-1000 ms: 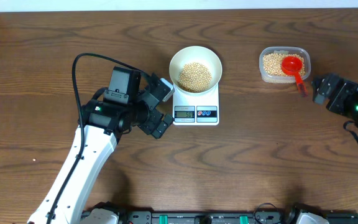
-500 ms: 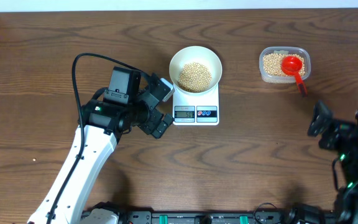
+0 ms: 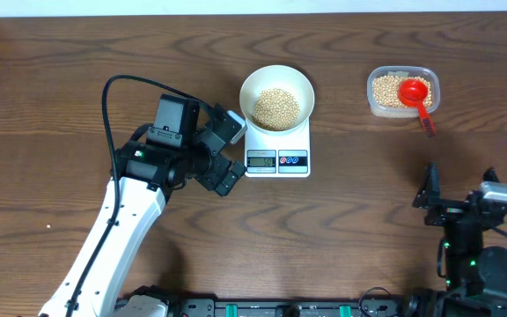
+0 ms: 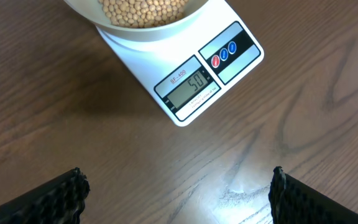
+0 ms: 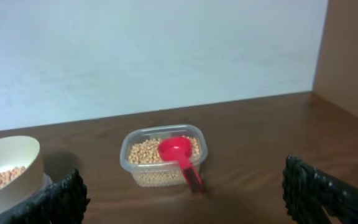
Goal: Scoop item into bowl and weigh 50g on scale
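Wide open and empty, both left jaws and right jaws. Just ahead of the left: scale (image 4: 191, 81) reading 50, bowl (image 3: 258, 84) of beans (image 3: 275, 107) on top. Well beyond the right: clear tub (image 3: 370, 92) of beans on the tabletop (image 3: 368, 194), red scoop (image 3: 415, 92) inside.

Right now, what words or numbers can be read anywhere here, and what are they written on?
"SF-400": printed on the scale, just above its display.
"50": the display's reading.
Fine print under the display and the marks on the buttons: too small to read.
Bowl, tub, scoop: no writing visible.
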Motion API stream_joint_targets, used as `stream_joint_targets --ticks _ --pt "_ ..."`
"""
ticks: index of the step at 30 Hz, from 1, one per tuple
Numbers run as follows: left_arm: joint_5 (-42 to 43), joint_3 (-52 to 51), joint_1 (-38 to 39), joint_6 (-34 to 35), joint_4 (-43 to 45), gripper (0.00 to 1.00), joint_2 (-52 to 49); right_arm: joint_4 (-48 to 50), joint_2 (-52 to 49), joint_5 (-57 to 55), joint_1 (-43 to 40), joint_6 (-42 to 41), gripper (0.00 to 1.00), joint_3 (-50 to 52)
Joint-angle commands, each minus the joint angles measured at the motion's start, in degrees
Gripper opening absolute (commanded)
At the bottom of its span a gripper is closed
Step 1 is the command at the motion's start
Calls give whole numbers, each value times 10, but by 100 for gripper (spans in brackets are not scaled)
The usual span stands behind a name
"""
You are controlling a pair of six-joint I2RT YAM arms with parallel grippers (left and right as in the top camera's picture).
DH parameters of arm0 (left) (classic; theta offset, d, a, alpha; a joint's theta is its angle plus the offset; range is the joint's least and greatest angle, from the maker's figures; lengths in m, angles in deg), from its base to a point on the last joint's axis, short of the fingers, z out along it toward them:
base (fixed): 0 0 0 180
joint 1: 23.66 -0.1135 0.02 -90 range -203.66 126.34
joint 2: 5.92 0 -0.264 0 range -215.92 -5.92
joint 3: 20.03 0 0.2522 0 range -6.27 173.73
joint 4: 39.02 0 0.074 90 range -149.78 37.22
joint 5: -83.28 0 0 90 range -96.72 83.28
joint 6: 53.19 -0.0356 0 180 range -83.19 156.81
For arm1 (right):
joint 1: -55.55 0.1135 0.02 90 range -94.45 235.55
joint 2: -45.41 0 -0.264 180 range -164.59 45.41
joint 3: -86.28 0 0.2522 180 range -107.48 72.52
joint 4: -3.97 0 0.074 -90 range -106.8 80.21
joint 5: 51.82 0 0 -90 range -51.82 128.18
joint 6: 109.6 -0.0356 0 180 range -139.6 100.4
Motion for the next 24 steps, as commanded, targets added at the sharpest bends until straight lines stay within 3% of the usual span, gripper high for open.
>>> stream_joint_targets --ticks 1,11,24 --pt "-5 5 1 5 0 95 -2 36 18 -30 25 7 99 40" --pt "-5 5 1 5 0 95 -2 105 39 -68 70 7 99 103" --pt "-5 5 1 5 0 95 -2 38 82 -68 76 7 99 122"
